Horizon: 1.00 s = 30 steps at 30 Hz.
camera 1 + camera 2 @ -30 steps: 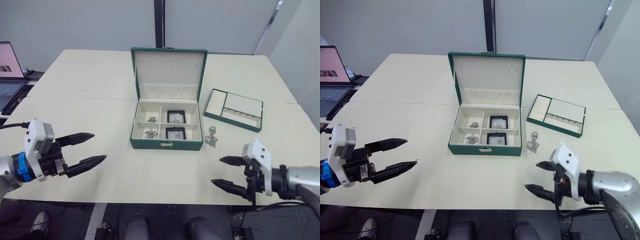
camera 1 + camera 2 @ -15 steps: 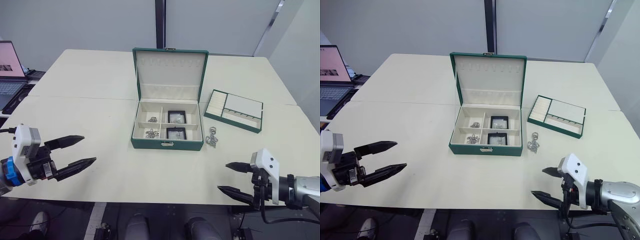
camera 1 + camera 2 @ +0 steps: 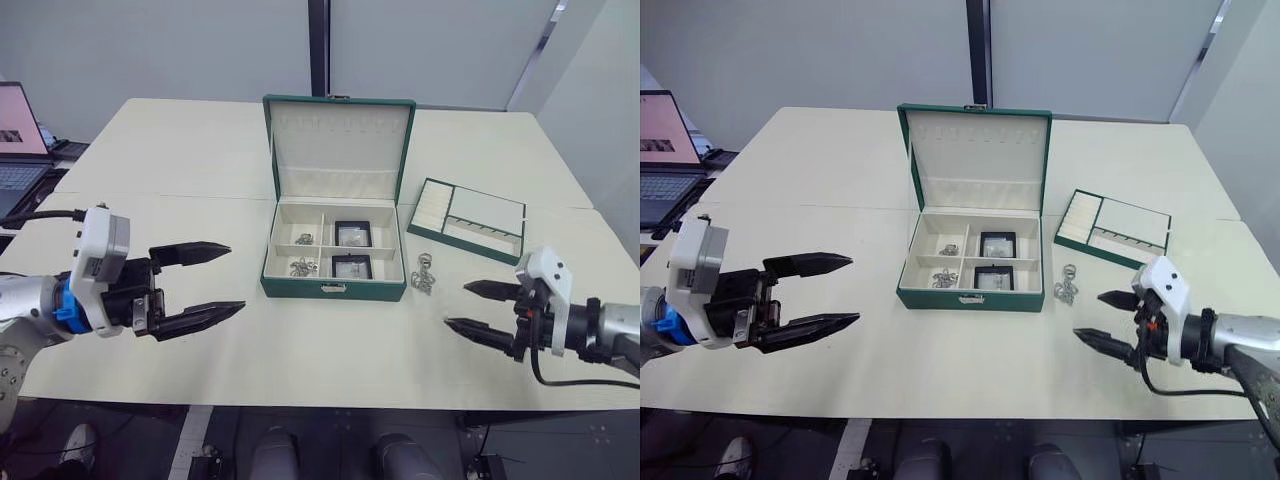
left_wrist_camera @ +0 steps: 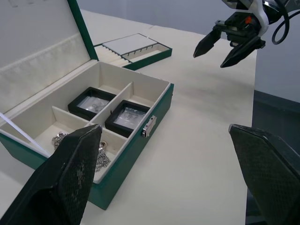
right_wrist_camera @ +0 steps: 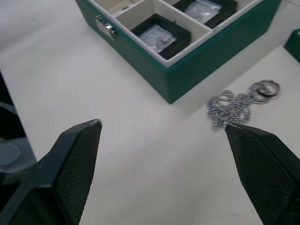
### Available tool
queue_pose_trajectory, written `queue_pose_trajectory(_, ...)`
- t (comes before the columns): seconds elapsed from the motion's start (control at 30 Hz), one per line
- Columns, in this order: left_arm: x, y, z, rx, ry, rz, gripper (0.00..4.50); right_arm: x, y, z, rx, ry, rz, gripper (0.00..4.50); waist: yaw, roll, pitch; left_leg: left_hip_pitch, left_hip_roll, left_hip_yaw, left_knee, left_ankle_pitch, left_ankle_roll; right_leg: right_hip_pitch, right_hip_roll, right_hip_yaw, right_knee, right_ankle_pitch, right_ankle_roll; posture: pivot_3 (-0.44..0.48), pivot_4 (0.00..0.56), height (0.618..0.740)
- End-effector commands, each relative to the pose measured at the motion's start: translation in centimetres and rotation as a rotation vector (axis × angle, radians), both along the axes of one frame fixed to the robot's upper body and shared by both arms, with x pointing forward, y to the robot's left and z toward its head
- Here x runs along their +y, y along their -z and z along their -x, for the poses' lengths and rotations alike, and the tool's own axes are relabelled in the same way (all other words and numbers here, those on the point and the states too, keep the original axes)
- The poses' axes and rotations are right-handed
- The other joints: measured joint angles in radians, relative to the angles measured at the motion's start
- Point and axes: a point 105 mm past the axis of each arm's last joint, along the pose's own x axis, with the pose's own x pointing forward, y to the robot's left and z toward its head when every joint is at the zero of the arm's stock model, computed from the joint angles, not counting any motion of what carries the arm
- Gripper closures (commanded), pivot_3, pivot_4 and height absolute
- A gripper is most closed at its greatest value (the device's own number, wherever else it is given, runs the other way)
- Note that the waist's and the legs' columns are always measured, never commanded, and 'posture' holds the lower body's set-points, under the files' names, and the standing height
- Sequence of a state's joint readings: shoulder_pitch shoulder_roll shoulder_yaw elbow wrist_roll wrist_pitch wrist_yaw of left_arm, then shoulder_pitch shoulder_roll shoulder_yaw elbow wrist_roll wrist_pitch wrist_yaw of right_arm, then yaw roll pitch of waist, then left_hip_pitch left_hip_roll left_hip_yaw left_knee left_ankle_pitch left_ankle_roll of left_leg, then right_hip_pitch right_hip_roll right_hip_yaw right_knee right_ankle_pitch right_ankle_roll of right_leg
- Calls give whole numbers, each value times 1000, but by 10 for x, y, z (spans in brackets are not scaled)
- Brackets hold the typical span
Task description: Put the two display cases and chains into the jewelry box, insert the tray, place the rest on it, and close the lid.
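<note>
The jewelry box [image 3: 334, 270] sits open mid-table with its lid [image 3: 340, 148] upright, both display cases [image 3: 352, 234] in its right-hand compartments and chains [image 3: 303, 267] in the left ones. One more chain [image 3: 423, 275] lies on the table just right of the box, and the tray [image 3: 470, 219] rests farther right. The left gripper [image 3: 208, 281] and right gripper [image 3: 472, 307] hover either side, fingers spread wide and empty.
</note>
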<state>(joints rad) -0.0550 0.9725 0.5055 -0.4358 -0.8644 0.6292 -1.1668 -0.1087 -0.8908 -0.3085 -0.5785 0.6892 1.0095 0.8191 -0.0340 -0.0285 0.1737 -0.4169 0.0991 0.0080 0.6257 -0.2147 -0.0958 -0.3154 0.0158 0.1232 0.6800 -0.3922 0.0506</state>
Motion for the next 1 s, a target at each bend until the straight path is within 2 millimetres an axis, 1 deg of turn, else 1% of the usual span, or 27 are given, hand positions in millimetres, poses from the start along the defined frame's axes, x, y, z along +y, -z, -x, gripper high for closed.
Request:
queue_pose_trajectory(0.03,-5,-6,-2,-14,23,9,0,-9,-10,-24,-41,29,30,59,0,0,0,0,0,0,0,0,0,0,0,0,0,0,0,0,150,740)
queue_pose_trajectory(0.2,-10,-6,-7,-20,26,15,0,-25,-14,-68,-77,12,120,59,0,1,1,0,0,1,1,0,0,-1,0,0,0,0,0,0,150,740)
queue_pose_trajectory(0.33,-16,-11,-9,-27,23,15,0,-34,-17,-102,-75,7,158,59,-1,2,1,0,0,2,1,0,0,-1,0,1,0,0,0,0,150,740)
queue_pose_trajectory(0.43,-18,-13,-9,-27,16,14,0,-36,-18,-119,-77,-7,181,59,-2,2,2,0,0,3,2,1,-1,-2,0,1,0,0,0,0,150,740)
queue_pose_trajectory(0.57,-23,-14,-8,-26,5,8,0,-31,-12,-133,-52,-45,199,59,-2,3,2,0,1,3,3,2,-3,-2,0,1,0,0,0,0,150,740)
queue_pose_trajectory(0.7,-25,-18,-7,-31,-6,9,0,-33,-2,-143,-26,-50,231,59,-2,3,2,0,1,4,3,2,-3,-1,-1,1,0,0,0,0,150,740)
queue_pose_trajectory(1.0,-23,-21,1,-26,-37,2,0,-42,10,-154,-4,-37,265,59,-7,3,3,0,1,4,3,2,-3,-1,-1,1,0,0,0,0,150,740)
